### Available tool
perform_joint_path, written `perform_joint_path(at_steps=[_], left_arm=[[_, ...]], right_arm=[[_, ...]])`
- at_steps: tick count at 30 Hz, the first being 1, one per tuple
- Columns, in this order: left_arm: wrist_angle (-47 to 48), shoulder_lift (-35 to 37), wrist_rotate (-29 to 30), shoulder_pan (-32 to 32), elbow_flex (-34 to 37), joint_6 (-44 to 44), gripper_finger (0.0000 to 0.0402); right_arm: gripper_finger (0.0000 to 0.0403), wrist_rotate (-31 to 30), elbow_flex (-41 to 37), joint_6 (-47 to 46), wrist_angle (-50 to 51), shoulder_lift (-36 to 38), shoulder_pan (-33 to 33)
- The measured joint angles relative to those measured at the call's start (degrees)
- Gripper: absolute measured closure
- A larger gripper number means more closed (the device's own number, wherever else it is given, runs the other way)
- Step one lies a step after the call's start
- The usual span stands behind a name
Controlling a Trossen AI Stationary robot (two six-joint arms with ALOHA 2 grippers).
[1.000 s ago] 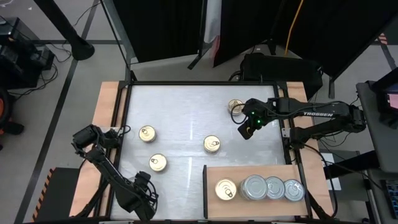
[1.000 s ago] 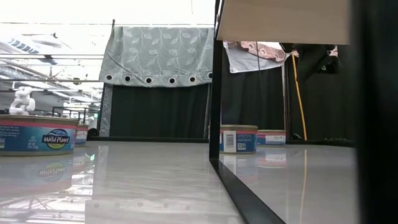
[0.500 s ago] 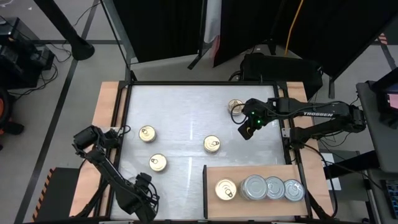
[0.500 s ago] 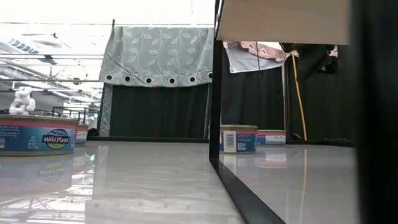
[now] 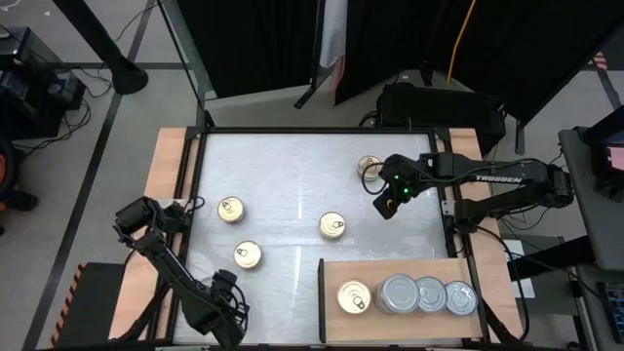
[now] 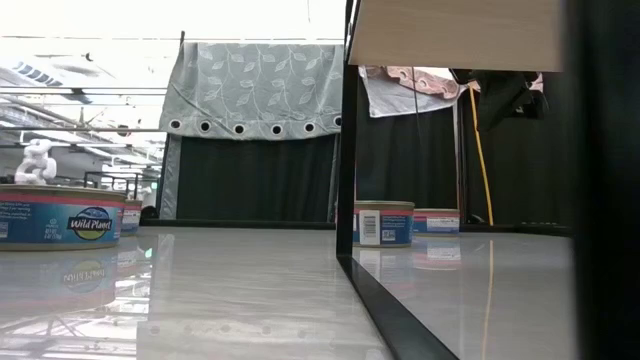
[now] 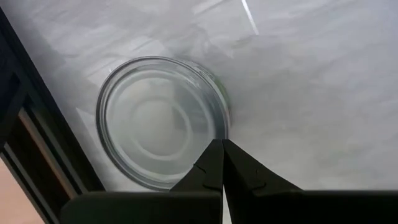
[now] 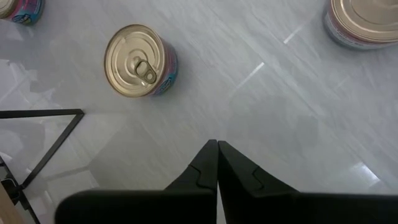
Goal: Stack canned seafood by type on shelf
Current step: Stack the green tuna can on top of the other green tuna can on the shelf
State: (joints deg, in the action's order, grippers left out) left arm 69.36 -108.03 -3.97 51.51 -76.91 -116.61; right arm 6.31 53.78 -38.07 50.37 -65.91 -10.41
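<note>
Jaws shut and empty on both my grippers; right gripper [image 5: 383,207] should open before descending squarely over the gold-topped can [image 5: 332,226].

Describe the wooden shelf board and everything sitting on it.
The shelf is a flat, light-brown rectangular wooden board lying at the table's near right corner, with a dark frame edge along its left side. Four cans stand in a row on it: one gold pull-ring can at the left, then three silver-topped cans close together. Neither gripper touches it.
</note>
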Motion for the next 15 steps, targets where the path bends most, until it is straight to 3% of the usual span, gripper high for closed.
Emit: perform_joint_path(at_steps=[15], left_arm=[[-5.1,0.2,1.8,-0.1,2.3,0.0,0.0401]], right_arm=[[0.0403,0.0,0.0,0.2,0.0,0.0,0.0]])
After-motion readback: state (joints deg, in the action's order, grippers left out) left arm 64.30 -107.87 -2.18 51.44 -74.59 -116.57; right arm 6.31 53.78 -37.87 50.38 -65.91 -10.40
